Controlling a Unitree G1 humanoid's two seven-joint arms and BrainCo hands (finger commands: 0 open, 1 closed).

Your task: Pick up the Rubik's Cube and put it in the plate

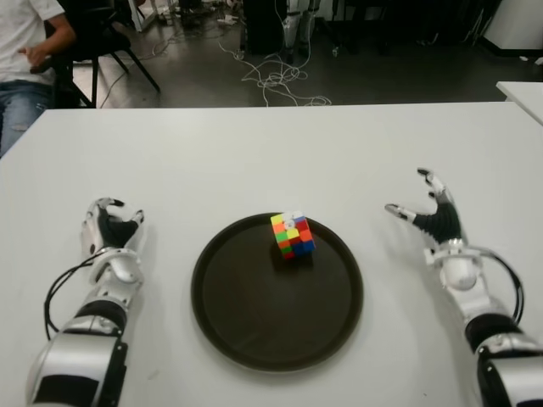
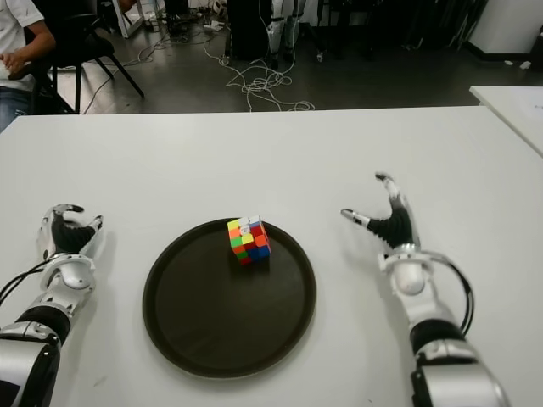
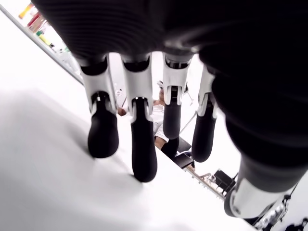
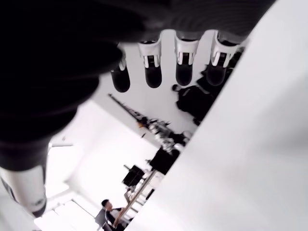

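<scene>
The cube (image 1: 293,235) already sits inside the plate (image 1: 222,320), flat on 1 face, light, rigid and smooth-sided, best pinched across 2 opposite faces, while the right hand (image 1: 433,214) and left hand (image 1: 109,229) flank the plate, fingers relaxed and empty.

Beyond my white table (image 1: 254,153): dark floor (image 1: 382,76) with tangled white cables (image 1: 276,80), a black chair (image 1: 102,42), a seated person (image 1: 21,59) at far left, second white table (image 1: 522,93) at right.
</scene>
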